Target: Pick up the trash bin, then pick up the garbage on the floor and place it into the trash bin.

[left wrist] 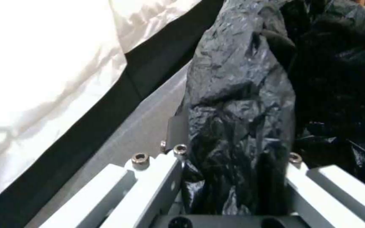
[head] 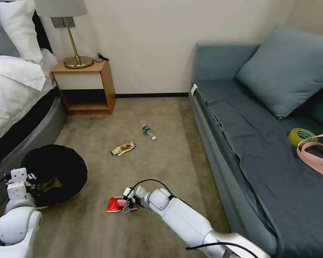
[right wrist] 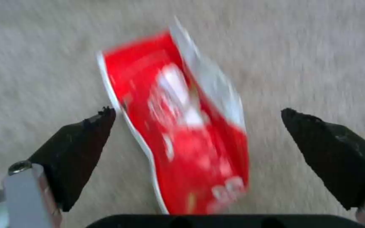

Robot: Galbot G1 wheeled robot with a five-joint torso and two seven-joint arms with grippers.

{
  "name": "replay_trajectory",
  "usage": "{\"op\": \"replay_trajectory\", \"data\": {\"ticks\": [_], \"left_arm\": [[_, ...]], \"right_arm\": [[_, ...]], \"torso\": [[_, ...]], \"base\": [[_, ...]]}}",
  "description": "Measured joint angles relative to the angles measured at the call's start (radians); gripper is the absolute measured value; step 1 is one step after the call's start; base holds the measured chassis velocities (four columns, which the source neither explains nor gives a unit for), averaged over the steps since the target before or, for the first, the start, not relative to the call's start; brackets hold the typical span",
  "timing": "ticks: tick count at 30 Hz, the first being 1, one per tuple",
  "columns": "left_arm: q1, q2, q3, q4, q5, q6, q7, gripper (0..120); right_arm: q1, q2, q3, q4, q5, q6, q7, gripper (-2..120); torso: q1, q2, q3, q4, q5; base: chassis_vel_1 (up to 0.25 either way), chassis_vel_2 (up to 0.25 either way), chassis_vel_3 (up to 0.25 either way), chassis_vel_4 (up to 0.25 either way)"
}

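Observation:
The trash bin (head: 55, 172), lined with a crinkly black bag, is at the lower left by the bed, and my left gripper (head: 19, 186) is shut on its bag-covered rim (left wrist: 241, 126). Brown garbage shows inside it. A red-and-white snack wrapper (head: 115, 205) lies flat on the carpet, and my right gripper (head: 127, 206) stands open right over it, black fingertips (right wrist: 85, 142) on either side of the wrapper (right wrist: 182, 126). Farther off lie a shiny gold-brown wrapper (head: 123, 148) and a small clear bottle with a green label (head: 148, 132).
A bed (head: 14, 93) runs along the left, a wooden nightstand (head: 85, 87) with a lamp stands at the back, and a grey sofa (head: 262, 143) fills the right. A yellow-green tape roll (head: 300, 136) and pink strap (head: 317, 157) lie on the sofa. Open carpet in the middle.

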Motion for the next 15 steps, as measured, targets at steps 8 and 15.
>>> {"op": "replay_trajectory", "data": {"ticks": [8, 15], "left_arm": [[0.01, 0.001, -0.012, 0.004, -0.003, -0.01, 0.001, 4], [0.014, 0.003, -0.016, 0.004, -0.009, -0.015, 0.002, 4]], "right_arm": [[0.004, 0.0, 0.01, -0.065, -0.041, 0.015, 0.012, 100], [0.007, -0.001, 0.013, -0.102, -0.053, 0.034, 0.012, 91]], "torso": [[0.0, 0.0, 0.0, 0.0, 0.0], [0.0, 0.0, 0.0, -0.0001, 0.0]], "base": [[0.0, 0.0, 0.0, 0.0], [0.0, 0.0, 0.0, 0.0]]}}
